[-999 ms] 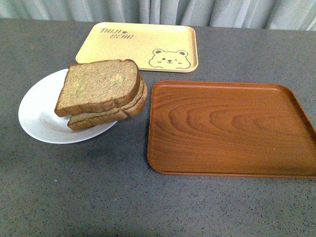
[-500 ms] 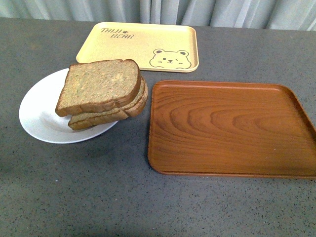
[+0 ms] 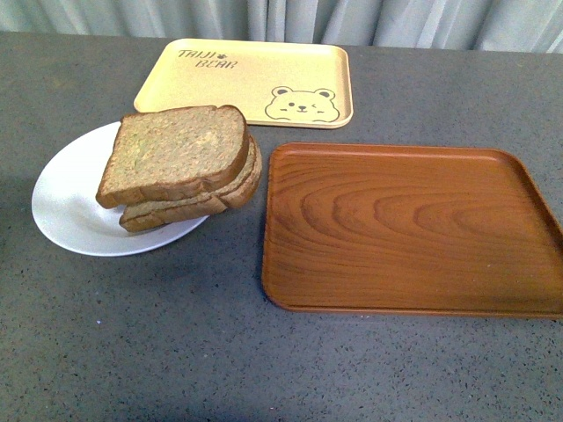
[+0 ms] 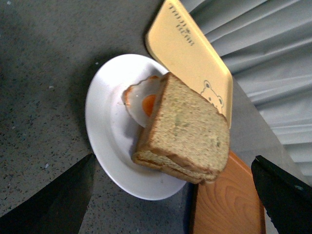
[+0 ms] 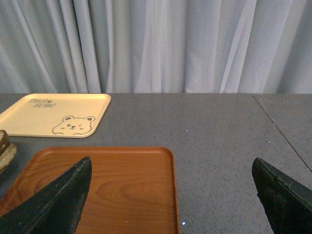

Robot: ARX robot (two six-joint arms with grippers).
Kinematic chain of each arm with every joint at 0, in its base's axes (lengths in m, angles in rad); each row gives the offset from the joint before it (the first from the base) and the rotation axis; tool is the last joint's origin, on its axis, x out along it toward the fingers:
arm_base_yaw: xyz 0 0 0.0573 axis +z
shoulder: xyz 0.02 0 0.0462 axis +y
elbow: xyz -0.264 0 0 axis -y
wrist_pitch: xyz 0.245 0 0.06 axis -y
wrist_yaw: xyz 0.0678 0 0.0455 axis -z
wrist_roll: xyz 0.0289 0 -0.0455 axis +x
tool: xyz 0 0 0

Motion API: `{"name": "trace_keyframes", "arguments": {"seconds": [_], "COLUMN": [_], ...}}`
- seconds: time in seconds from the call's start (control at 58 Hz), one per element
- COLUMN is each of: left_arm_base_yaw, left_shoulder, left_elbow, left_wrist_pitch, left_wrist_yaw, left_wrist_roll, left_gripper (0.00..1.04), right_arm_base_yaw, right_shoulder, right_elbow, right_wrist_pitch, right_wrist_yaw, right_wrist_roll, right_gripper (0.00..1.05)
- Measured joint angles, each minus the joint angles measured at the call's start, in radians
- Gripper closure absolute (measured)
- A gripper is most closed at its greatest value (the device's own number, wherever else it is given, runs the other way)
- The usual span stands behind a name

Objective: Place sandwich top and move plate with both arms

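bread is soft and light: the sandwich top [image 3: 176,151] sits over the lower slice [image 3: 189,207], overhanging the plate [image 3: 66,207] toward the brown tray [image 3: 405,229]. the plate looks stiff, smooth, likely slippery; i'd take it at opposite bare rims and keep it level. left gripper [image 4: 173,158] and right gripper [image 5: 170,160] both gape wide, empty.

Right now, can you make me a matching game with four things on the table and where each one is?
Things:
1 sandwich top
2 plate
3 bear-print tray
4 wood-grain tray

Places:
A white, at the bottom of the pile
B top of the pile
C at the back, by the curtain
D right of the plate

Pairs: 1-B, 2-A, 3-C, 4-D
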State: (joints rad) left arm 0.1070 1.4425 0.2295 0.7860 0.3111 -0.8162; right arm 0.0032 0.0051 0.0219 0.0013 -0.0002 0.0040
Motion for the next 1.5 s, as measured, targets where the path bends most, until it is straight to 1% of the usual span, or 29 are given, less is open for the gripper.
{"name": "trace_keyframes", "arguments": {"seconds": [0.052, 0.121, 0.207, 0.551, 0.741, 1.016, 1.499], "left_arm_base_yaw": [0.011, 0.019, 0.017, -0.007, -0.04, -0.085, -0.13], "left_shoulder": [0.128, 0.242, 0.345, 0.517, 0.593, 0.649, 0.724], "left_elbow": [0.014, 0.025, 0.042, 0.093, 0.138, 0.185, 0.223], "left_wrist_pitch": [0.087, 0.161, 0.212, 0.312, 0.362, 0.404, 0.481], "left_wrist_yaw": [-0.01, -0.024, -0.029, -0.058, -0.084, -0.109, -0.129], "left_wrist_roll": [-0.038, -0.07, -0.095, -0.154, -0.208, -0.266, -0.372], "left_gripper": [0.09, 0.09, 0.09, 0.09, 0.09, 0.09, 0.09], "right_arm_base_yaw": [0.0, 0.0, 0.0, 0.0, 0.0, 0.0, 0.0], "right_shoulder": [0.0, 0.0, 0.0, 0.0, 0.0, 0.0, 0.0], "right_elbow": [0.0, 0.0, 0.0, 0.0, 0.0, 0.0, 0.0], "right_wrist_pitch": [0.0, 0.0, 0.0, 0.0, 0.0, 0.0, 0.0], "right_wrist_yaw": [0.0, 0.0, 0.0, 0.0, 0.0, 0.0, 0.0], "right_wrist_roll": [0.0, 0.0, 0.0, 0.0, 0.0, 0.0, 0.0], "right_gripper": [0.09, 0.09, 0.09, 0.09, 0.09, 0.09, 0.09]}}
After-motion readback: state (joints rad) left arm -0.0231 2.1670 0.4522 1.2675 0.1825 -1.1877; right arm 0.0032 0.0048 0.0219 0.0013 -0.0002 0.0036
